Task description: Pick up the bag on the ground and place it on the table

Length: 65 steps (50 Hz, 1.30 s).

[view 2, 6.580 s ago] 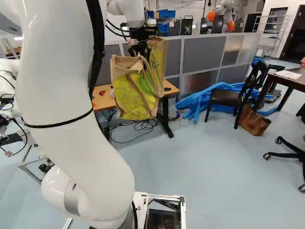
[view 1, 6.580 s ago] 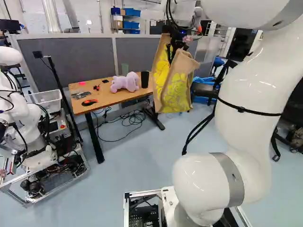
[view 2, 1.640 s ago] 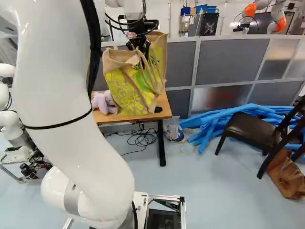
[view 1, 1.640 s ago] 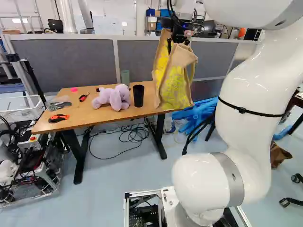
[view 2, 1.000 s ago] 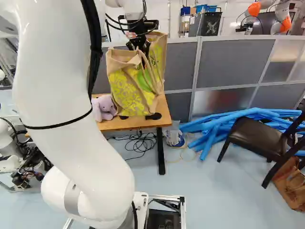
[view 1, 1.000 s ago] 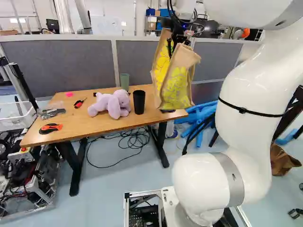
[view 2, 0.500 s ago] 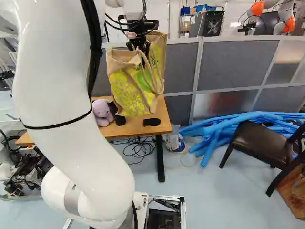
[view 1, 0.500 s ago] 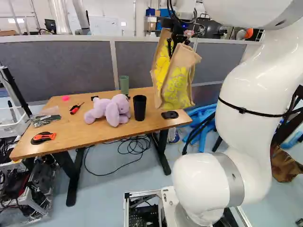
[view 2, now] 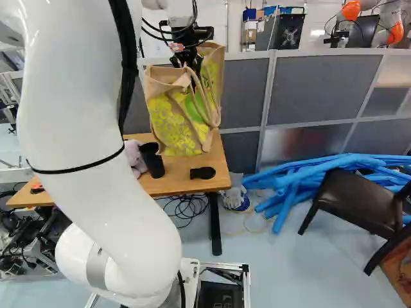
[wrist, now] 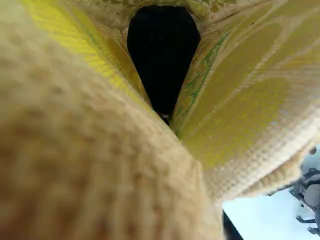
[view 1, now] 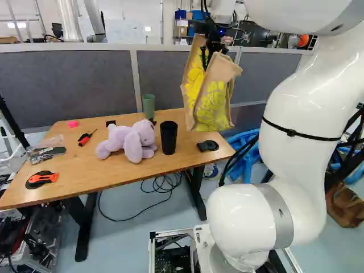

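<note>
Carrying the woven shopping bag (view 1: 213, 108) is the step in hand: we have it grasped by its upper part in the pincer (view 1: 207, 60), hanging off the ground and apparently over the bench (view 1: 114, 175), though we can't tell whether its base touches. Next we should clear the black cup (view 1: 168, 138), lower the bag until the wood bears its weight, and only then let go.

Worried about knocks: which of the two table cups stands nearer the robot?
The black cup, beside the plush toy; the green one stands farther back, near the grey partition.
</note>
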### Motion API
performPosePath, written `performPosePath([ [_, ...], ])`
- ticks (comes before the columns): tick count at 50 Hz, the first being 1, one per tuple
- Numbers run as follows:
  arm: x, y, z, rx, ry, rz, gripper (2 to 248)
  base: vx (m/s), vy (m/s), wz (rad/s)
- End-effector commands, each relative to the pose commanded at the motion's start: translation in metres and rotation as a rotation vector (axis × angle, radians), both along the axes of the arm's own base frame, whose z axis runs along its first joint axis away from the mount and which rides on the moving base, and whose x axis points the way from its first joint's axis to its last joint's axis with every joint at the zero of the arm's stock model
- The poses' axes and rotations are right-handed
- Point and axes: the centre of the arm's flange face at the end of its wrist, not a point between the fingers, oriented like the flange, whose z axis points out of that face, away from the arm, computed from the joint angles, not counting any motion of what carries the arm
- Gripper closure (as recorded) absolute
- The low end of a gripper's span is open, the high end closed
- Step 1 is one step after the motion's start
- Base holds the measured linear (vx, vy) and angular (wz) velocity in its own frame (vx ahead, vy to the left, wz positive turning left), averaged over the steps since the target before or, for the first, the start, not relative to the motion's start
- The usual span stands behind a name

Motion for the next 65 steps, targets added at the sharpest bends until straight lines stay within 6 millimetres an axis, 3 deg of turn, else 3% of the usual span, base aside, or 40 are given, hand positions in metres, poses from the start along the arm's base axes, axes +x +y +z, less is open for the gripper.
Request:
performPosePath([
  [43,0.028,0.000,-0.001,0.002,0.036,0.005,227,0.004,0.000,-0.001],
  [65,0.069,0.001,-0.031,0.010,0.157,0.012,227,0.000,0.000,0.000],
])
